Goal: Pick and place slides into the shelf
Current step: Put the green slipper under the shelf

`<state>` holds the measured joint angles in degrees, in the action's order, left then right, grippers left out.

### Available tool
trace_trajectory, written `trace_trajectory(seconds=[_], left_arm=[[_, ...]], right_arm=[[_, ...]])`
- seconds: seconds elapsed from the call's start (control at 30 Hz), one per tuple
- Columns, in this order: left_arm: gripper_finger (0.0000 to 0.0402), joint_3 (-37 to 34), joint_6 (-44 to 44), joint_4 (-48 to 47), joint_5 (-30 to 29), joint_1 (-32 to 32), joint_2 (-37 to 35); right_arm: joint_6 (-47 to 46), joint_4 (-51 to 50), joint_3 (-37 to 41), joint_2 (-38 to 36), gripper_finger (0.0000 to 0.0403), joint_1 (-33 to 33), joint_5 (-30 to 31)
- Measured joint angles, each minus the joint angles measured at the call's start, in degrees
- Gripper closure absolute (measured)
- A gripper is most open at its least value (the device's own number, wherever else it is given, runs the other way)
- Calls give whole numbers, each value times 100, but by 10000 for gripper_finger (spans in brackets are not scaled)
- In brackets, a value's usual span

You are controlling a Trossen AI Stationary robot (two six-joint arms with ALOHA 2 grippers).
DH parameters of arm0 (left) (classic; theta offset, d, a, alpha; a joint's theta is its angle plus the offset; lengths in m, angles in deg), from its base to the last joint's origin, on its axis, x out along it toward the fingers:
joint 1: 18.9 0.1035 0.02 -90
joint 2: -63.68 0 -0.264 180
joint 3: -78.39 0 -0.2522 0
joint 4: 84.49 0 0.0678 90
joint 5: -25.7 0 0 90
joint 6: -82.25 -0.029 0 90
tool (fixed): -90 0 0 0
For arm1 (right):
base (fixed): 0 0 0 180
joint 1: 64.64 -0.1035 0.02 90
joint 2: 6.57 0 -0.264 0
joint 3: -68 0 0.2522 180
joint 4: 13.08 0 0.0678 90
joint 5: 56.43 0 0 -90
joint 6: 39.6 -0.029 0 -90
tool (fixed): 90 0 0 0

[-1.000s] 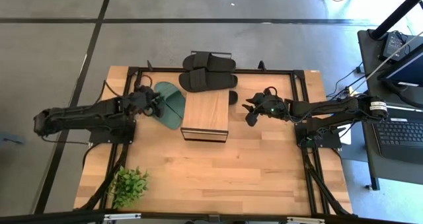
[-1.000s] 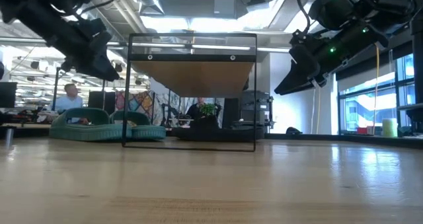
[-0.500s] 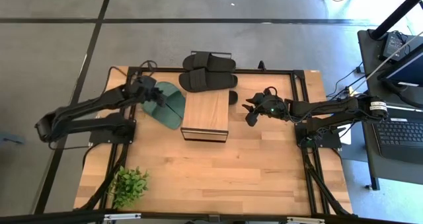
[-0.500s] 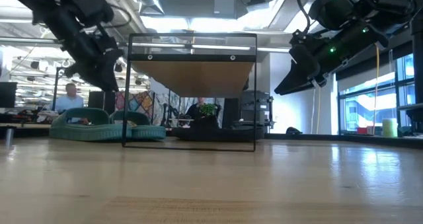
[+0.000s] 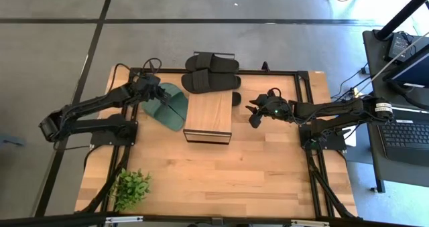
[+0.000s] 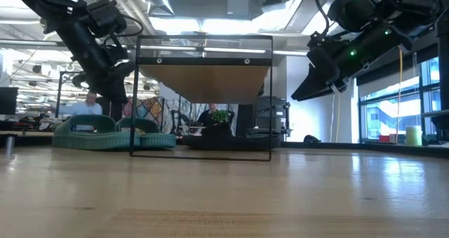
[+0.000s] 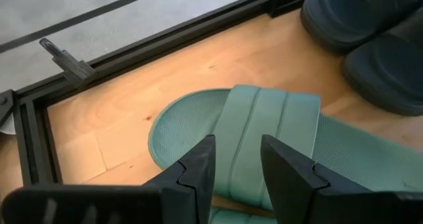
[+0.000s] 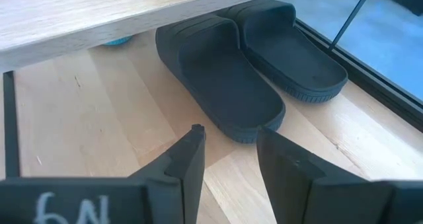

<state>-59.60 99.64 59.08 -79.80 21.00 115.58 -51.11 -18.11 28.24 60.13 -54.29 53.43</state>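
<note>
Table (image 5: 268,180) of pale wood carries the whole scene, seen from above with a dark arm reaching in from each side. Between the two grippers stands the shelf (image 5: 208,116), a small rack with a light plank top on a thin black frame.

On the shelf, toward the table's far edge, two black slides (image 5: 211,71) lie together. Two more black slides (image 8: 228,78) rest side by side under the shelf's plank, just ahead of the right gripper (image 5: 254,117), which hangs above the table beside the shelf. Its two fingers (image 8: 188,161) stand parted with only bare wood between them, gripping nothing.

Directly beneath the left gripper (image 5: 155,94) lie the dark green slides (image 5: 171,105), flat on the table just beside the shelf. In the left wrist view the near green slide's (image 7: 264,135) broad ribbed strap sits straight in front of the parted fingers (image 7: 198,174); whether they touch the strap cannot be told, and nothing is clamped between them. From table height, the left gripper (image 6: 112,90) hangs just above the green pair (image 6: 112,134).

Well in front of the left gripper, at the table's near corner, stands a small green potted plant (image 5: 131,187). A person (image 6: 90,104) sits in the room beyond the table.
</note>
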Motion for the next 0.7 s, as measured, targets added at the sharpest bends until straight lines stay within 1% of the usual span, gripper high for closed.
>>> trace_trajectory(seconds=[0.1,0.2,0.3,0.43,0.5,0.57,0.7], left_arm=[[289,0,-132,-5,0,0,-2],[274,0,-292,-36,4,-3,-2],[239,0,-403,-36,192,-4,-3],[183,0,-1009,-27,716,-7,-4],[166,0,-1149,-27,789,-22,-4],[157,0,-1156,-27,784,-73,-4],[153,0,-1241,-25,648,-173,-4]], right_arm=[[2,-2,0,0,265,0,-2],[4,-5,0,0,265,0,0],[4,-7,0,0,265,0,0],[4,-7,0,0,265,0,0],[4,-7,0,0,265,0,0],[4,-7,0,0,265,0,0],[4,-7,0,0,265,0,0]])
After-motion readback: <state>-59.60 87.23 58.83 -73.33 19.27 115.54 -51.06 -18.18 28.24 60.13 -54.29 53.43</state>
